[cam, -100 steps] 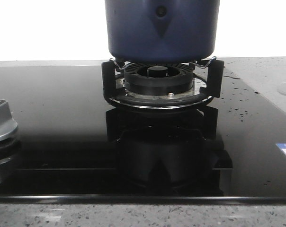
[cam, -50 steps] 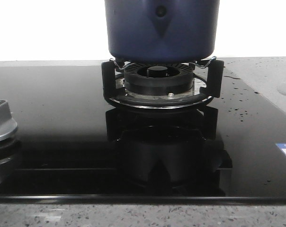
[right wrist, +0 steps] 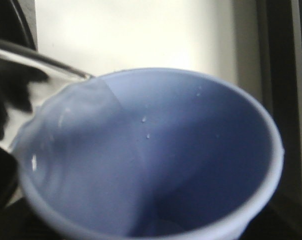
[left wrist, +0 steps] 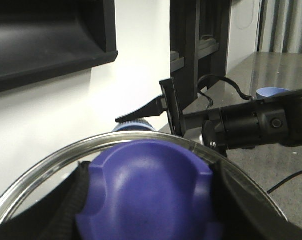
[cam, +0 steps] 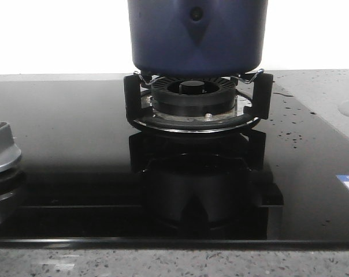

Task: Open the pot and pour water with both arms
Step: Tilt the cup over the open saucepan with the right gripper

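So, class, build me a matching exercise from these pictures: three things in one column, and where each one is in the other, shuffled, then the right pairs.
Things:
1. pot
2. lid knob
3. control knob

Places:
A. at the cooktop's left edge
B. between the left gripper's fingers
C. on the burner stand

Pairs: 1-C, 2-B, 3-A

We face a plain white wall (cam: pixel 59 34), brightly lit and almost washed out, rising behind a speckled grey stone countertop (cam: pixel 325 81). A glossy black glass hob (cam: pixel 70 144) is set into that counter and mirrors what stands above it. In the left wrist view, a dark overhead cabinet (left wrist: pixel 46 40) hangs against the wall.
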